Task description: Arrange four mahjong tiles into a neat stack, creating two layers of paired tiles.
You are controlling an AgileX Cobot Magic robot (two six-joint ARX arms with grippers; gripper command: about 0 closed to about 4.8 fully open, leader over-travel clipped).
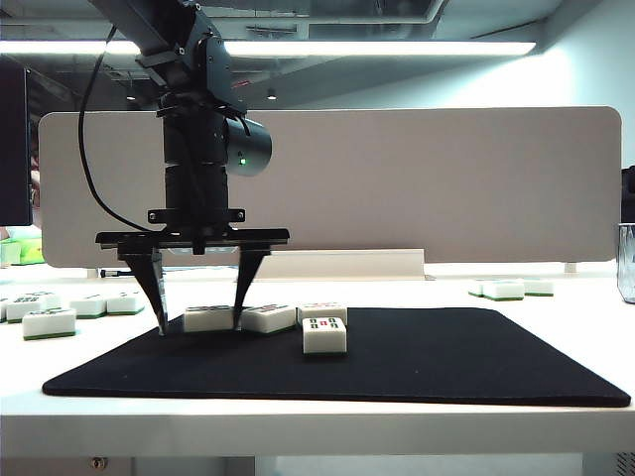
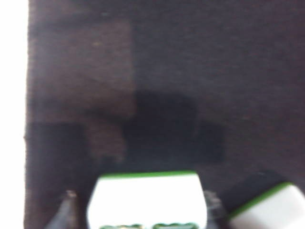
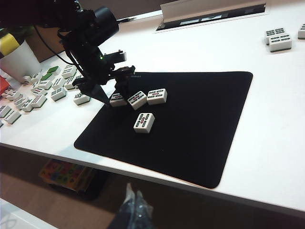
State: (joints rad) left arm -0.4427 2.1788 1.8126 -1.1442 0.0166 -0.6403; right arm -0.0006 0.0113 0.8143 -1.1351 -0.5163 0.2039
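Four mahjong tiles lie flat and unstacked on the black mat (image 1: 446, 367). Three sit in a rough row: the left tile (image 1: 208, 318), the middle tile (image 1: 270, 317) and the right tile (image 1: 322, 311). The fourth tile (image 1: 324, 335) lies in front of the right one. My left gripper (image 1: 198, 327) points straight down, open, with its fingers either side of the left tile (image 2: 147, 200); a small gap shows at the left finger only. The middle tile (image 2: 269, 207) lies just beside it. My right gripper (image 3: 134, 202) hangs shut and empty, off the table's front edge.
Many loose tiles (image 1: 50, 322) lie on the white table left of the mat, and more (image 1: 504, 289) at the back right. A white panel (image 1: 417, 178) stands behind. A glass (image 1: 627, 260) is at the far right edge.
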